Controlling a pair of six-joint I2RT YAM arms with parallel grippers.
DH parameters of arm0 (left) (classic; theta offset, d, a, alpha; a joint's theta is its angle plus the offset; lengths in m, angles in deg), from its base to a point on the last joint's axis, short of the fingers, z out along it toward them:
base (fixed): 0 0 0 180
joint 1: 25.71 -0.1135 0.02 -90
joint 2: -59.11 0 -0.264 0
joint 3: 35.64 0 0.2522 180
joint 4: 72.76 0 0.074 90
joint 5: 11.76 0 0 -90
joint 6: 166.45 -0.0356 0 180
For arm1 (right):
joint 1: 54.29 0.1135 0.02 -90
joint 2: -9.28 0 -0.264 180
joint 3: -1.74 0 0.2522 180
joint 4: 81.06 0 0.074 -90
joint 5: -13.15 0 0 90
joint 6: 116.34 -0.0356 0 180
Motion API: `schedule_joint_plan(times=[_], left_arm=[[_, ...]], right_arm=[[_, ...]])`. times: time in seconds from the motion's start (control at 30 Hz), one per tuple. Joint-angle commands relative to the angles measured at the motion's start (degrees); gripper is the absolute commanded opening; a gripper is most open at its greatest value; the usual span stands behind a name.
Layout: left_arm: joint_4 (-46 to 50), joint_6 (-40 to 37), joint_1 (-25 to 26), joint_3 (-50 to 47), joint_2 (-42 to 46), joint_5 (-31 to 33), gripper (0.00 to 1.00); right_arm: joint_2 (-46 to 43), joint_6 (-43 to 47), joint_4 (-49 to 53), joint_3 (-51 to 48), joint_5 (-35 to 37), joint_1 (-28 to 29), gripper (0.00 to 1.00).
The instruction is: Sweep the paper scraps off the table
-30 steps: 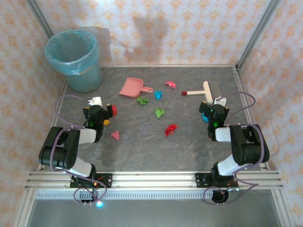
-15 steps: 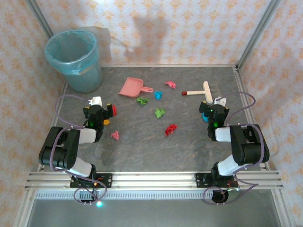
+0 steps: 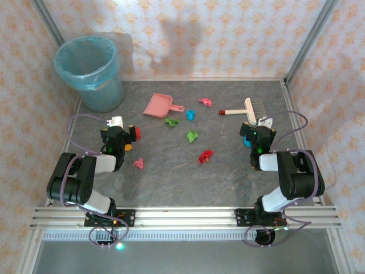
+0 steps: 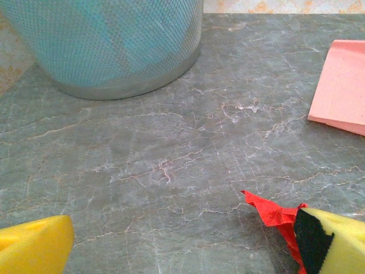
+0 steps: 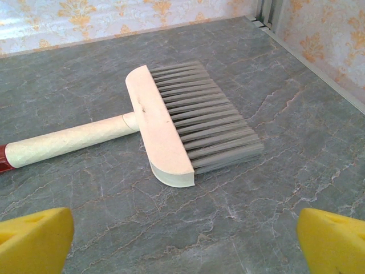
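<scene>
Our left end effector and right end effector gape empty; careless left motion could flick the adjacent red scrap away.

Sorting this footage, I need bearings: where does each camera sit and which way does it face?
Top external: high at the near edge, looking down at the table; left arm, right arm show.
Left wrist: low over the table, facing the bin; the open left gripper frames the bottom.
Right wrist: low, facing the brush; the open right gripper frames the bottom.
Shared: dustpan in top and left wrist; brush in top and right wrist.
</scene>
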Motion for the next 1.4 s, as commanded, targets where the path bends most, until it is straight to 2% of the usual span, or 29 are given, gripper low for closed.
schedule_joint_plan(times=[0.0, 0.1, 0.23, 0.33, 0.4, 0.5, 0.57, 0.63, 0.7, 0.87, 0.97, 1.2, 1.27, 1.37], left_arm=[[3.22, -1.4, -0.43, 1.65, 4.08, -1.35, 1.0], [2.64, -0.82, -0.46, -0.72, 8.62, 0.24, 1.0], [9.14, -0.13, 0.11, 0.55, 18.16, 0.39, 1.0], [18.02, 6.42, 1.04, 6.0, 23.66, 1.65, 1.0], [24.91, 12.09, 1.23, 10.74, 24.92, 2.68, 1.0], [32.34, 23.94, 1.32, 15.51, 25.54, 5.05, 1.0], [39.47, 33.46, 1.32, 18.14, 26.23, 7.05, 1.0], [39.64, 36.57, 1.33, 18.43, 27.16, 5.19, 1.0], [42.94, 43.55, 1.24, 18.65, 28.03, 6.07, 1.0], [46.12, 47.28, 1.98, 21.25, 25.57, 0.46, 1.0], [47.87, 47.41, 7.2, 22.66, 23.66, -0.19, 1.0], [50.92, 43.57, 24.66, 23.14, 21.92, -0.29, 1.0], [52.46, 41.98, 29.87, 22.77, 21.99, 2.09, 1.0], [52.72, 39.78, 37.44, 21.89, 20.76, 5.62, 1.0]], right_arm=[[-5.79, -0.3, 2.52, -0.88, 0.87, 0.11, 0.99], [-13.92, -0.67, 10.78, 0.35, 1.57, 0.09, 0.99], [-20.83, -2.78, 15.4, 1.29, 2.78, 0.1, 0.99], [-23.69, -15.64, 25.59, 5.12, 10.22, 0.14, 0.99], [-25.62, -24.49, 34.53, 8.16, 10.48, 0.13, 0.99], [-28.75, -26.54, 32.5, 6.73, 1.12, -0.09, 0.99], [-31.24, -31.05, 29.2, 4.02, -0.19, -0.09, 0.99], [-32.39, -32.62, 27.27, 2.92, -2.51, -0.32, 0.99], [-32.14, -32.34, 29.3, 4.56, -4.07, -0.32, 0.99], [-28.77, -32.59, 28.55, 5.61, -6.66, -0.32, 1.0], [-24.48, -33.87, 34.59, 9.81, -7.75, -0.28, 0.95], [-12.9, -33.89, 53.32, 21.83, -6.71, 0.24, 0.71], [-10.69, -33.45, 58.62, 25.16, -3.43, 1.61, 0.68], [-7.66, -36.15, 65.64, 29.75, 4.05, 4.5, 0.67]])
